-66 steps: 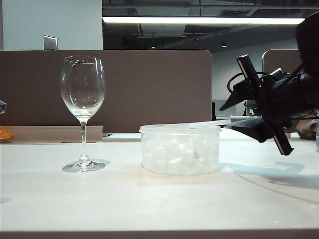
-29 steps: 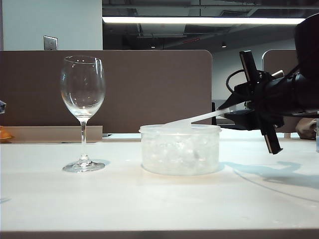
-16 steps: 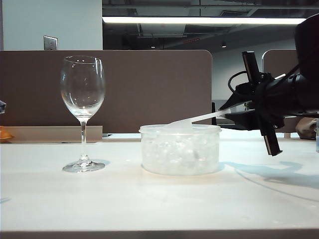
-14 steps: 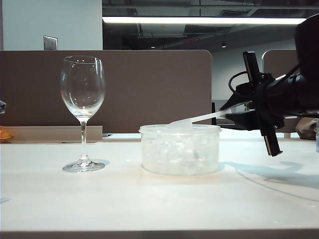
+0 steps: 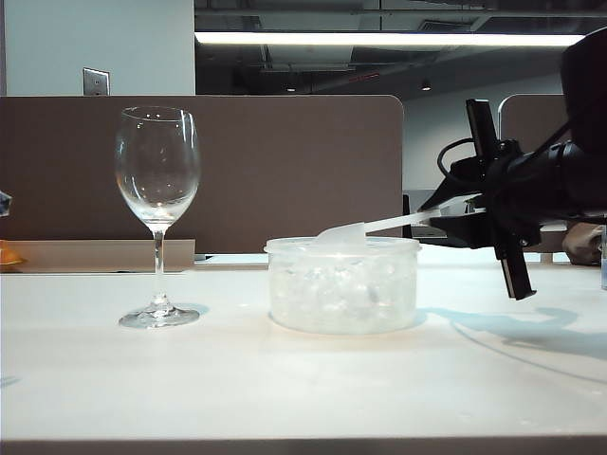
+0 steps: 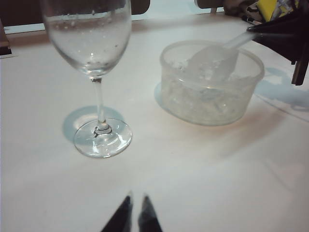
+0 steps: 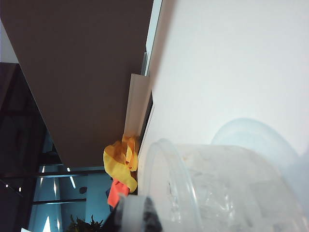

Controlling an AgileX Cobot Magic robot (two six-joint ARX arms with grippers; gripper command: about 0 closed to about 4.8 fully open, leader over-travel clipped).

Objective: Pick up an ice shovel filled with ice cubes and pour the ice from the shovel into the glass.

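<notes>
The glass [image 5: 157,180] stands empty and upright at the left of the table, and in the left wrist view the glass [image 6: 91,43] looms close. To its right a round translucent tub [image 5: 343,284] holds the ice cubes [image 6: 207,94]. The ice shovel [image 5: 343,232] has its bowl at the tub's rim and its thin handle slants up to the right. My right gripper [image 5: 444,212] is shut on that handle [image 7: 131,212]. I cannot tell whether the scoop [image 6: 213,60] holds ice. My left gripper [image 6: 135,202] hangs shut and empty above the table, short of the glass's foot [image 6: 102,138].
A brown partition [image 5: 285,161] runs along the back of the white table [image 5: 285,379]. A yellow and orange object [image 7: 121,169] lies at the table's far left edge. The right arm's body [image 5: 560,180] fills the right side.
The right wrist has rolled a little and the shovel's bowl has turned and lifted slightly at the tub's rim. Glass, tub and left gripper have not moved.
</notes>
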